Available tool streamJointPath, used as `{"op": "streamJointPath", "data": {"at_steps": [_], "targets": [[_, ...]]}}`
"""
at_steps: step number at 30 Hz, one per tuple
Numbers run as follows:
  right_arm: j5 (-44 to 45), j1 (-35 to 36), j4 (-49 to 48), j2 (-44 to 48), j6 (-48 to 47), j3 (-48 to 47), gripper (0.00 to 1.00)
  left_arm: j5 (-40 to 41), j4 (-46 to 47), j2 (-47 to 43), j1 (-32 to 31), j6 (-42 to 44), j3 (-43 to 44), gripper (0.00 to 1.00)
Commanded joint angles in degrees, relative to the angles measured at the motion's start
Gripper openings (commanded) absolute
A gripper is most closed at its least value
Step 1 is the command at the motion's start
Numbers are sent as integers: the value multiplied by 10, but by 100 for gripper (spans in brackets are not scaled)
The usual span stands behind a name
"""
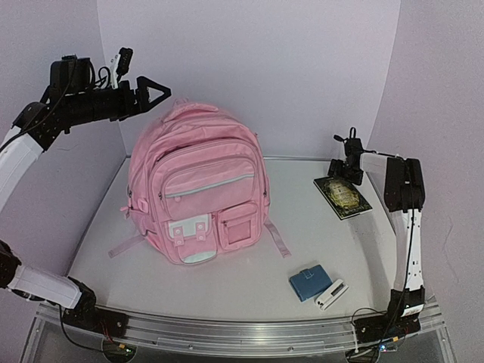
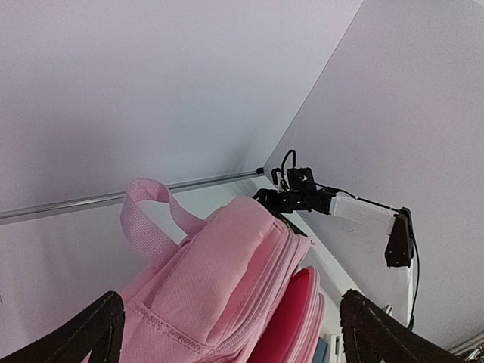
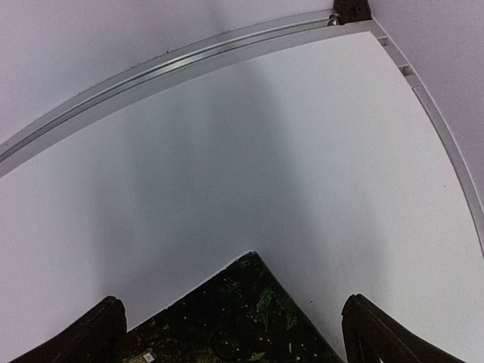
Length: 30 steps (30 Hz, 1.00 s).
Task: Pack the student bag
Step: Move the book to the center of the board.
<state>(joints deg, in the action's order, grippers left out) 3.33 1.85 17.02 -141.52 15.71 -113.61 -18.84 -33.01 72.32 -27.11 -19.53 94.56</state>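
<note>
The left fingers [image 2: 87, 336] hang spread apart and empty, high over the left side of the counter [image 1: 302, 234], level with the top handle [image 2: 147, 215] of the student bag [image 1: 198, 189]. The bag stands upright and unsupported at left-centre of the counter. Its main compartment [image 2: 291, 318] appears only partly unzipped. As I judge it, the risk is that nothing braces this soft bag, so a push from a loaded arm could tip it over or fold its mouth closed.

Further right, a dark green book [image 1: 342, 197] lies flat on the counter. The right fingers [image 3: 94, 333] stand wide apart, holding nothing, poised over its far corner. A flat book offers little edge to pinch, so a grab may slide it toward the wall instead of lifting it.

At front right, 2 small things touch: a blue wallet [image 1: 308, 282] and a white case [image 1: 330, 294]. Taking 1 may drag the other.
</note>
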Motion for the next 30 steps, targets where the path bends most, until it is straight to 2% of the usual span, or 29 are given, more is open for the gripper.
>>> {"op": "streamJointPath", "data": {"at_steps": [1, 5, 9, 14, 21, 30], "targets": [[9, 4, 7, -22, 16, -42, 98, 15, -10, -21, -2, 7, 4, 100], [17, 5, 23, -30, 17, -51, 98, 21, -10, -29, -2, 11, -6, 100], [10, 14, 31, -16, 9, -20, 96, 22, -8, -34, -2, 12, -12, 100], [-19, 25, 33, 9, 5, 42, 93, 12, -13, -36, -2, 13, -9, 100], [4, 72, 21, 67, 6, 124, 92, 4, -15, -58, -2, 14, -28, 100], [33, 131, -18, 172, 60, 271, 91, 71, -51, -145, -2, 1, -119, 100]]}}
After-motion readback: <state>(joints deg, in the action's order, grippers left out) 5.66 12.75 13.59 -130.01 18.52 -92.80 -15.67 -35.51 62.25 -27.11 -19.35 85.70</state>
